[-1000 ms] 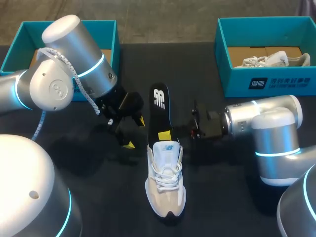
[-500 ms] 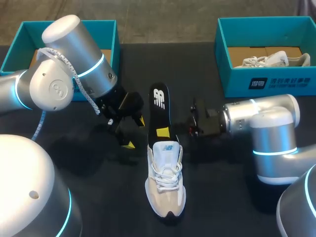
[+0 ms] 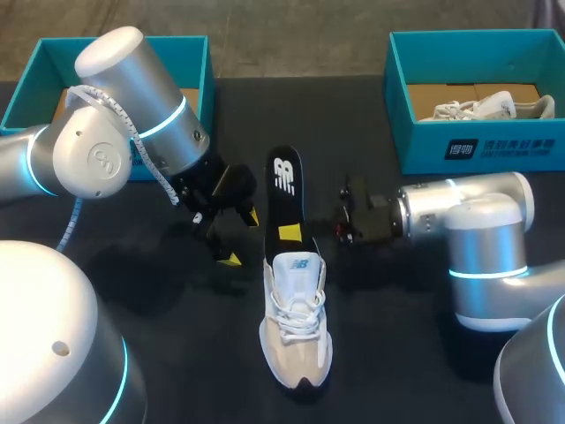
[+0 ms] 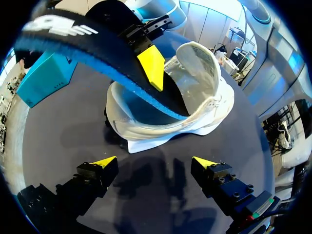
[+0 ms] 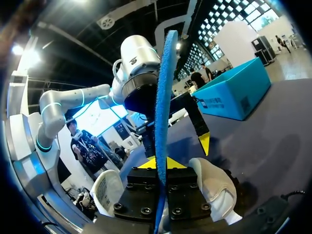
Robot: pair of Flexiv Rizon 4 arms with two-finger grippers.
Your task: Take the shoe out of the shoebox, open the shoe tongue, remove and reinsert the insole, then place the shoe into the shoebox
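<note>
A white and beige sneaker (image 3: 297, 322) lies on the dark table, toe toward me. Its black insole (image 3: 284, 187) with a blue underside sticks out of the heel opening, slanting up and away. My right gripper (image 3: 290, 235) comes in from the right and is shut on the insole's lower part. In the right wrist view the insole (image 5: 163, 97) stands edge-on, pinched in that gripper (image 5: 158, 165), with the shoe (image 5: 214, 187) below. My left gripper (image 3: 240, 237) hangs open just left of the insole; its wrist view shows the gripper (image 4: 155, 163) empty, facing the shoe's heel (image 4: 195, 92) and the insole (image 4: 92, 51).
A teal shoebox (image 3: 199, 62) stands at the back left behind my left arm. Another teal shoebox (image 3: 477, 146) at the back right holds a second white shoe (image 3: 485, 108).
My right gripper's fingers have closed onto the insole and the arm has shifted slightly left. The left arm and the shoe have stayed put.
</note>
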